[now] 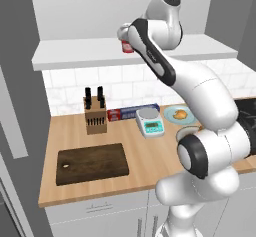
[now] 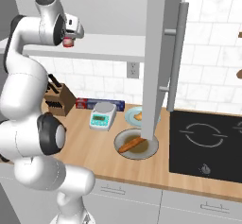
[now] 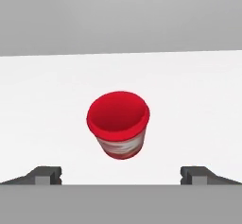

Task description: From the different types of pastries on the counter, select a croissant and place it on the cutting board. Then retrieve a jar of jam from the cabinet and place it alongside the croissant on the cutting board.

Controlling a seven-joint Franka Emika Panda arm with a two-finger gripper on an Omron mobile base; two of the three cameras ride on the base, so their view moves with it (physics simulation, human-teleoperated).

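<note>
The squat, red-lidded jar of jam (image 3: 118, 124) stands on the cabinet (image 1: 75, 51) ledge; the gripper (image 3: 121, 175) hovers above, fingers spread, touching nothing; the dark wooden cutting board (image 1: 92, 163) seems bare.

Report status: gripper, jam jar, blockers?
Gripper open, above jar of jam on cabinet shelf, not gripping. Cutting board bare. Nothing between fingers and jar.

Light-wood counter (image 1: 145, 161) carries the dark cutting board (image 1: 92, 163) at front left and the knife block (image 1: 95, 115) behind it. A foil box (image 1: 132, 112) lies along the backsplash with a kitchen scale (image 1: 150, 121) just in front. A plate with croissant (image 1: 181, 114) sits right of the scale, and a plate with long pastry (image 2: 132, 145) nearer the front edge. The white cabinet shelf (image 3: 198, 105) holds the red jar of jam (image 3: 118, 124), upright.
</note>
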